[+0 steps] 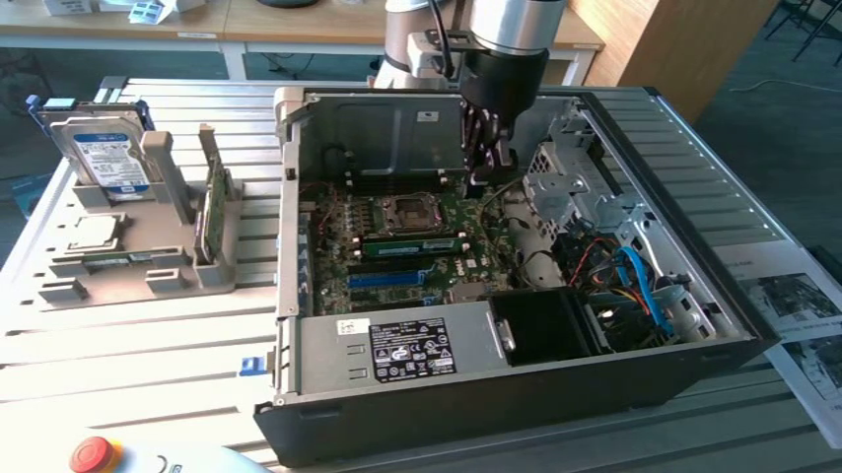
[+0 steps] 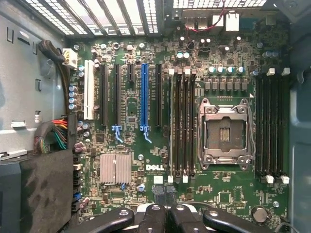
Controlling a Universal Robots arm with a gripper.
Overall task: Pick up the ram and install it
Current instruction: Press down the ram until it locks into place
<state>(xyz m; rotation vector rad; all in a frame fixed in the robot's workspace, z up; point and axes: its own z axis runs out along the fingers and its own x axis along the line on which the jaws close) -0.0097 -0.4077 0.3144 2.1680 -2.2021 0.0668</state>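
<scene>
Gripper (image 1: 490, 166) hangs inside PC case (image 1: 526, 414), jaws clenched on nothing. Ram (image 1: 410, 246) sits in slot beside CPU socket (image 1: 402, 212). Good seating likely needs straight, even pressure along its length.

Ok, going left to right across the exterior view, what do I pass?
hard drive in its stand → upright green stick in the gray holder → ram on the motherboard inside the open case → gripper above the board → blue cables → printed sheets
</scene>
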